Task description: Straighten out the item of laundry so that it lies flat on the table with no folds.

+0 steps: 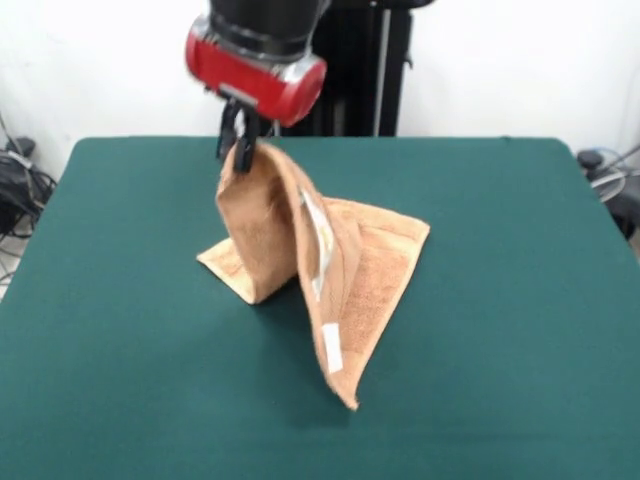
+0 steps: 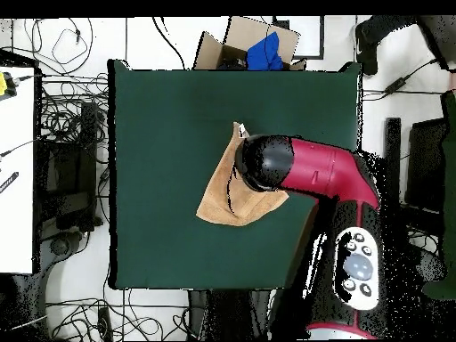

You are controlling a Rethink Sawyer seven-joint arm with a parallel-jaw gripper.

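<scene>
The hand (image 1: 240,140) is pinching 1 corner of the peach-orange towel (image 1: 320,270), its dark fingers pressed together on the cloth right at the towel's peak, just under the red and black arm (image 1: 258,55).

In the front view the towel hangs like a tent from that pinched corner. Its raised part runs steeply down from the peak toward the camera, so the long axis of the draped cloth slopes from the hand, at the towel's far upper end, to a pointed corner lying on the tabletop (image 1: 520,380) at the towel's near end. That low corner points toward the camera and slightly right of the peak. A second flap spreads out to the right of the peak and lies partly on the green cloth, while a shorter fold rests on the tabletop left of and below the peak. A small white tag (image 1: 331,348) shows on the hem close to the near corner, and a pale border band runs along the raised fold.

In the overhead view the towel (image 2: 223,200) sits around the middle of the tabletop (image 2: 160,125), partly hidden under the arm (image 2: 307,169), with a narrow tip pointing away from the robot's base.
</scene>
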